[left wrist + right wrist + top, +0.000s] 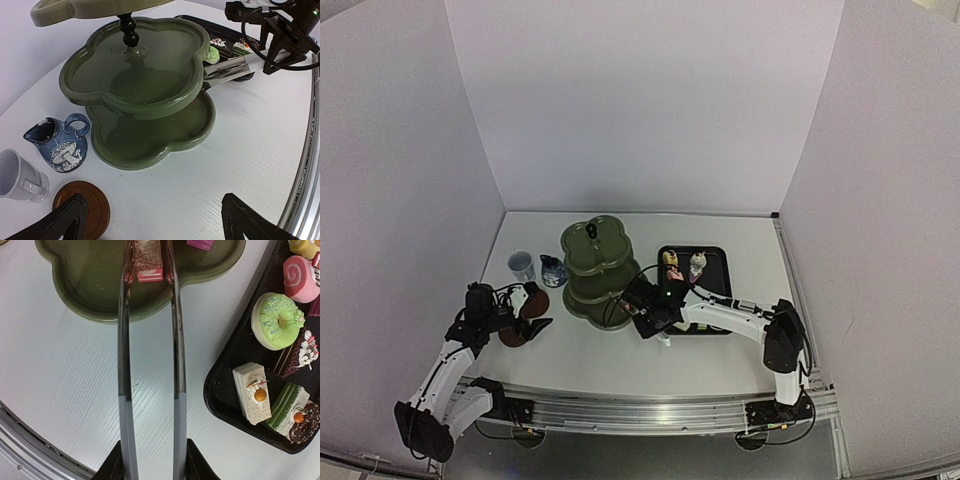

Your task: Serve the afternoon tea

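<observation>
Three glossy scalloped tiers of the green stand [597, 270] could be knocked by the slick metal tongs [124, 365] clamped in the right gripper [152, 460], and the crumbly brown slice [148, 260] pinched over the bottom tier could be dropped, while the left gripper [155, 220] is seen spread wide by a round saucer [95, 205].

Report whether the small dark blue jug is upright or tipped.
Upright: the small dark blue jug stands on its base on the white table, mouth facing up.
</observation>
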### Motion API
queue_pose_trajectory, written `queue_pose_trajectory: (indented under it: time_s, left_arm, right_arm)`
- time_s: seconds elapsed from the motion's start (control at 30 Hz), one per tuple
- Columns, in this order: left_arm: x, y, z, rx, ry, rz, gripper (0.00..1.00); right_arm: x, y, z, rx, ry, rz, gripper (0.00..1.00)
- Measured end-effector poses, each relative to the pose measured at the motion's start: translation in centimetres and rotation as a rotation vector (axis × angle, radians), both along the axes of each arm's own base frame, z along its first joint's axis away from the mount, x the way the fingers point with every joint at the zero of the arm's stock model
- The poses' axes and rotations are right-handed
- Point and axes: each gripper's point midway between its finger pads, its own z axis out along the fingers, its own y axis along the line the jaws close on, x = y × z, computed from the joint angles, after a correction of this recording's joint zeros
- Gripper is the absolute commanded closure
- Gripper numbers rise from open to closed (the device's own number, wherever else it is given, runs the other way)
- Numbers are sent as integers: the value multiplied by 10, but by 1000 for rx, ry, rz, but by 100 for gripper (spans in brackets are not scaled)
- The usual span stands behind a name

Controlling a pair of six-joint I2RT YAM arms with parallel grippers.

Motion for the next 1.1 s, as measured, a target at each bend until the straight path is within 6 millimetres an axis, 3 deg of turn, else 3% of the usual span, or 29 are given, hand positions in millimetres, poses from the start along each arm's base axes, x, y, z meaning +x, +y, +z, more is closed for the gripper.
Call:
queue_pose_trajectory:
  time_s: [0.43, 0.93, 1.1]
  left_arm:
    - [0, 0, -1, 0, 4, 1, 6]
    - [-2, 0, -4, 2, 15, 0, 6]
    - [-2, 0, -3, 2, 11, 0, 6]
  right_arm:
    - [-9, -9, 7, 21, 12, -11, 64]
    - [-41, -59, 58, 135, 3, -61, 64]
    - [-38, -84, 70, 149, -12, -152, 65]
